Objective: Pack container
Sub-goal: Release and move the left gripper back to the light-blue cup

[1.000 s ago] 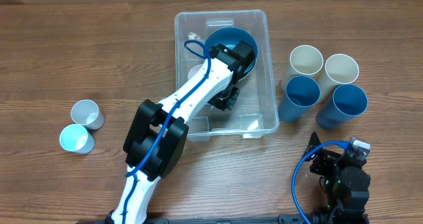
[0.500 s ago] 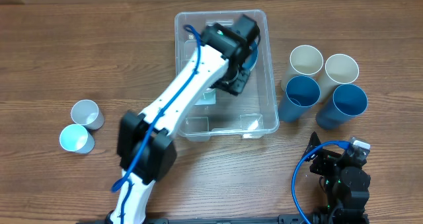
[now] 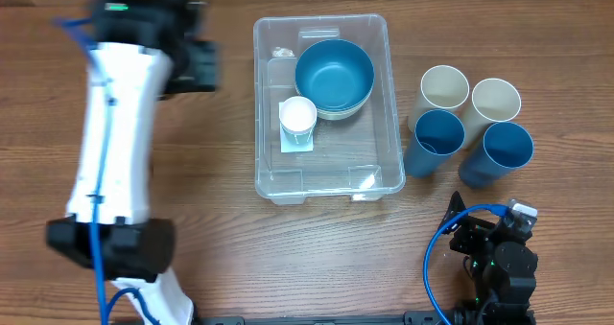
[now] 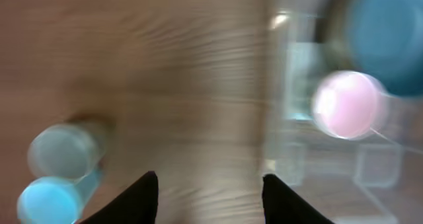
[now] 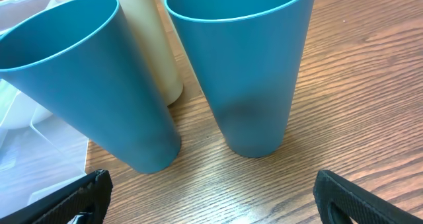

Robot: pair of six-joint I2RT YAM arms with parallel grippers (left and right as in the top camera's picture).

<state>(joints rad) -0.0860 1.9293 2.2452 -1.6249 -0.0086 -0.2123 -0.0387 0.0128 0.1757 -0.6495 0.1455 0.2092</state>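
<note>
Your left gripper [image 3: 195, 61] shows from overhead as a dark blur over the table [image 3: 221, 258], to the left of the container [image 3: 331, 167] and apart from it; its jaws are not readable from up there. The container lies mid-table with a blue bowl [image 3: 334, 74] in its far half and a small white cup [image 3: 298, 117] upright just beside the bowl, over the white label. To the container's right stand four tall cups in a tight cluster: two cream cups [image 3: 444, 85] behind, two blue cups [image 3: 439, 138] in front. Your right arm [image 3: 499, 263] is folded at the near right edge.

On the left wrist view, everything is smeared, but you can see the left gripper [image 4: 210, 184] with its fingers spread and only bare wood between them. Two small cups [image 4: 63, 148] sit at lower left. The container [image 4: 370, 178] fills the right side.

On the right wrist view, the right gripper [image 5: 211, 197] stands wide and holds nothing. It faces the two blue cups [image 5: 244, 72], and a corner of the container [image 5: 26, 151] shows at far left.
</note>
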